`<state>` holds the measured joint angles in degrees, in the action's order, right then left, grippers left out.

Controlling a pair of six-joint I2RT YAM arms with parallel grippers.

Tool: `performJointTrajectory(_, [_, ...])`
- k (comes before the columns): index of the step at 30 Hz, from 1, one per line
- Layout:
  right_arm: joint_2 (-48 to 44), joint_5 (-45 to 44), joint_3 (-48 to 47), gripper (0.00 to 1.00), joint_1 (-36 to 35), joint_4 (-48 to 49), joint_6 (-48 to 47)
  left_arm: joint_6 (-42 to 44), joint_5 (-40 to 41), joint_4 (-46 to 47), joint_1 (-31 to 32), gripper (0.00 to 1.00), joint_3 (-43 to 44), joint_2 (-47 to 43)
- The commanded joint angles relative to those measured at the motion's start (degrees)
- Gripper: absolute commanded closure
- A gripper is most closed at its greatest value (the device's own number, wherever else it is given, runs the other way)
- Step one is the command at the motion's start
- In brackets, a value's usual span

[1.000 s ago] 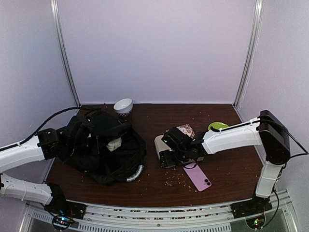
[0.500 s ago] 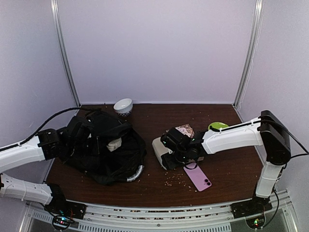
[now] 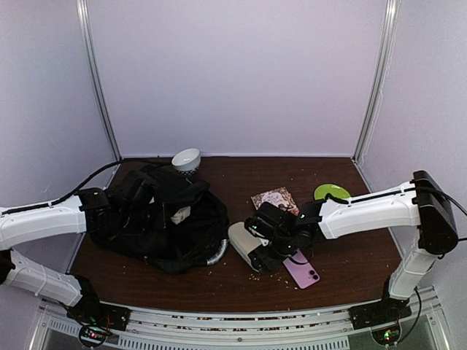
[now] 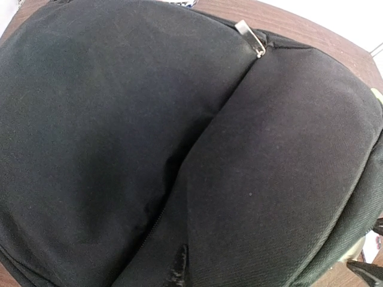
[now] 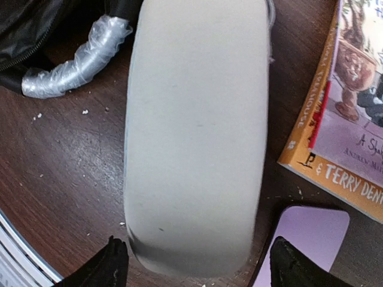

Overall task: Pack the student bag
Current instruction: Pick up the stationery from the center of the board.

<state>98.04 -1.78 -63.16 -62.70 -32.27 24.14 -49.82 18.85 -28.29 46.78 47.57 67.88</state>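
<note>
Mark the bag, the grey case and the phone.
bag (image 3: 157,235): top view, black fabric body.
grey case (image 5: 194,137): right wrist view, middle of its top.
phone (image 3: 304,272): top view, lilac back.

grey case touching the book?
Apart. Right wrist view shows a strip of bare table between the case and the book.

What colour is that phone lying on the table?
Pale lilac-pink phone; the top external view shows it best.
</note>
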Motion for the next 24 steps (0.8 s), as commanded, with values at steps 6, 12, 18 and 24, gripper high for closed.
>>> performJointTrajectory(6, [-4.56,-1.67,7.14,0.10,-1.21,10.97,9.01,0.18,-1.01,2.96,-0.56,1.00,0.65,-1.98])
performJointTrajectory(12, [-1.53,-3.26,7.46,0.09,-2.01,13.72,10.06,-0.15,0.17,1.67,-0.55,1.00,-0.33,-4.18])
performJointTrajectory(18, [3.02,-5.83,5.27,0.11,-1.97,13.03,11.16,-0.39,0.57,1.37,-0.54,1.00,-0.90,-5.50])
performJointTrajectory(24, [2.57,-6.21,4.71,0.31,-2.00,12.04,10.72,-0.65,0.62,-0.03,-0.57,1.00,-0.05,-6.24])
